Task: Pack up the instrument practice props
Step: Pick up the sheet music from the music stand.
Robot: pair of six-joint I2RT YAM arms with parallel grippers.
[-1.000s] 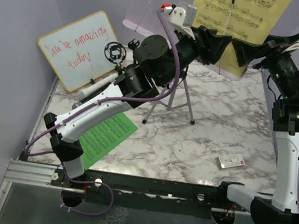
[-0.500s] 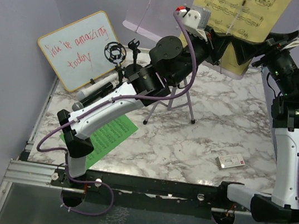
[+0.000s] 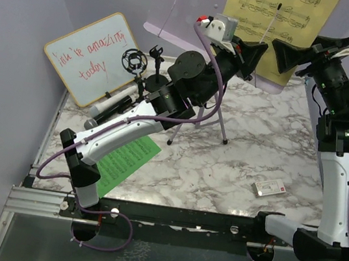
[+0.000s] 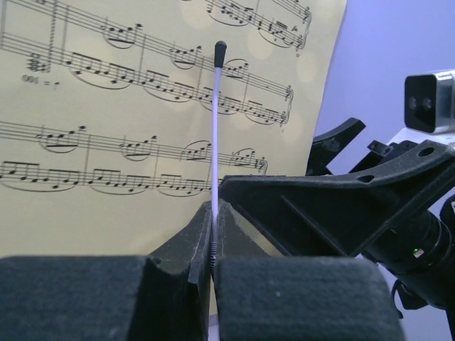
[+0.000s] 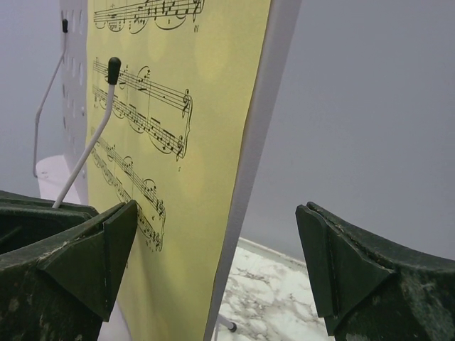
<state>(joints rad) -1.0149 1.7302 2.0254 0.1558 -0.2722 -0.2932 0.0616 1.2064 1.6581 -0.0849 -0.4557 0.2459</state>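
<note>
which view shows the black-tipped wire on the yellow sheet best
Left wrist: the wire runs full length up the yellow sheet, from between the closed fingers of the left gripper to its black tip. Right wrist shows it slanted, its foot hidden. Top external shows only a thin line.

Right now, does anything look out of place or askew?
The page wire on the rack slants across the yellow sheet, pinched in the shut left gripper. The green sheet lies on the table, partly under the left arm, away from the rack. Nothing looks spilled or broken.
</note>
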